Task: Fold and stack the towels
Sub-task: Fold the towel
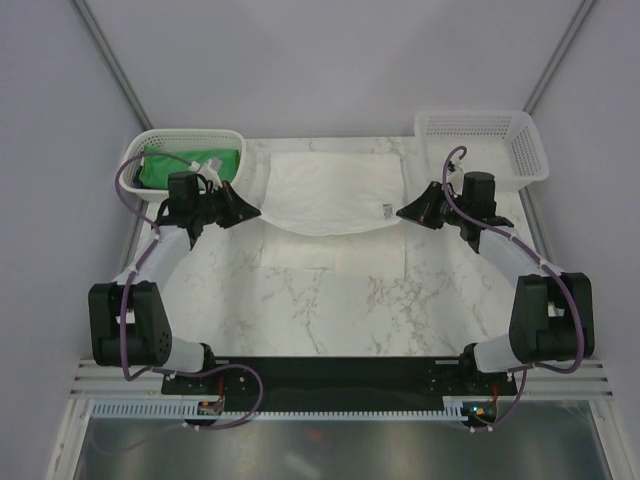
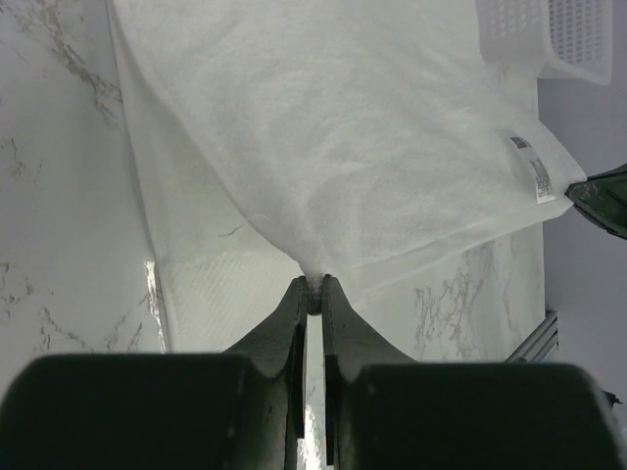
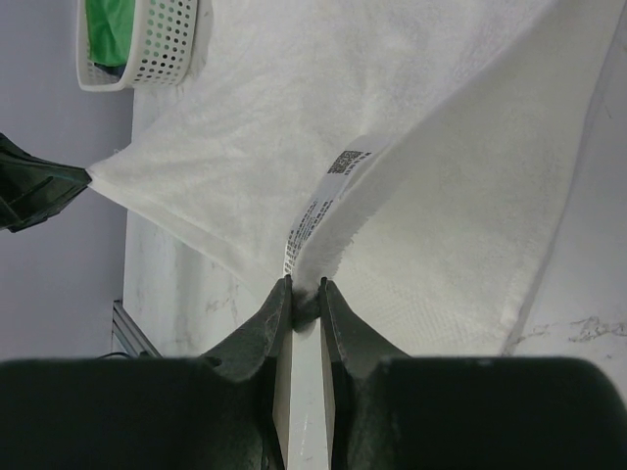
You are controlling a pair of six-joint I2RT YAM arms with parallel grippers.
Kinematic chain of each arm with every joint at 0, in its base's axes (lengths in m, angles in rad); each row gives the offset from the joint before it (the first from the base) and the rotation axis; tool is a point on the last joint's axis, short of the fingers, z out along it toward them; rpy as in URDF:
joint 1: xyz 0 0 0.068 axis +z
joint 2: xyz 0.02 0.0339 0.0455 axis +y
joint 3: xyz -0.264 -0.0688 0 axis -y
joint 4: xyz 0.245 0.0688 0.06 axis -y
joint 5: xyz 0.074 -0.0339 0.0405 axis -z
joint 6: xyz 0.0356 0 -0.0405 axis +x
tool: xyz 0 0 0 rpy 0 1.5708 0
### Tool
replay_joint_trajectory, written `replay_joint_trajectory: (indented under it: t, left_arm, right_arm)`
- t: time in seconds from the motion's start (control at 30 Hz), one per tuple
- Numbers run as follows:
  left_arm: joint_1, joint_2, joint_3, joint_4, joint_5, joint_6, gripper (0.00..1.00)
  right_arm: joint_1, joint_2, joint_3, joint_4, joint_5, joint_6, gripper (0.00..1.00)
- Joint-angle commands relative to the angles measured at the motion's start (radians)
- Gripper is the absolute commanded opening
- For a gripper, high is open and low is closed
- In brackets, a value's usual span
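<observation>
The white towel (image 1: pixel 330 190) is spread at the middle rear of the marble surface (image 1: pixel 330 320), with one edge raised. One corner is pinched by the left tool (image 2: pixel 312 286) and the other, beside the tag (image 3: pixel 313 211), by the right tool (image 3: pixel 304 291); both are closed tightly on cloth. A green towel (image 1: pixel 158 172) is seen in the left basket (image 1: pixel 190 135).

Overhead view, close wrist views (shared towel (image 2: pixel 343 147))

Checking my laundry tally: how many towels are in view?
2. The white towel sits centrally, pinched by the left end effector and right end effector; the green towel lies in the left basket. Others may be hidden under it.
</observation>
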Motion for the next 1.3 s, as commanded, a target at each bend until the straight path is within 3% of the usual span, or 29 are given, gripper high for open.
replay_joint_trajectory:
  t: [0.0,0.27,0.57,0.63,0.87,0.93,1.03,1.07,1.27]
  left_arm:
    - [-0.003,-0.046,-0.028,-0.033,-0.005,0.028,0.02]
    - [-0.009,-0.04,-0.131,-0.08,-0.059,0.03,0.02]
    - [-0.009,0.017,-0.151,-0.122,-0.074,0.01,0.02]
    - [-0.009,0.012,-0.127,-0.125,-0.058,0.001,0.02]
    - [-0.011,0.007,0.123,-0.172,-0.044,-0.042,0.02]
    - [-0.041,-0.006,0.147,-0.172,-0.044,-0.042,0.02]
    - [-0.045,-0.023,0.09,-0.172,-0.044,-0.042,0.02]
    - [-0.045,-0.025,0.07,-0.279,-0.053,-0.089,0.02]
    - [-0.048,-0.014,-0.066,-0.28,-0.126,-0.038,0.02]
  right_arm:
    - [-0.003,-0.065,0.025,-0.002,-0.031,0.026,0.0]
    - [-0.002,-0.105,-0.207,0.035,0.046,0.047,0.0]
    - [-0.002,-0.064,-0.258,0.061,0.046,0.044,0.0]
    - [-0.002,-0.062,-0.244,0.083,0.017,0.075,0.0]
    - [-0.002,-0.096,0.092,-0.063,0.015,0.147,0.0]
    - [0.0,-0.136,0.098,-0.106,0.026,0.149,0.0]
    - [-0.002,-0.197,0.039,-0.13,0.029,0.144,0.0]
    - [-0.002,-0.211,0.002,-0.144,0.035,0.114,0.0]
    - [0.0,-0.286,-0.182,-0.157,0.056,0.064,0.0]
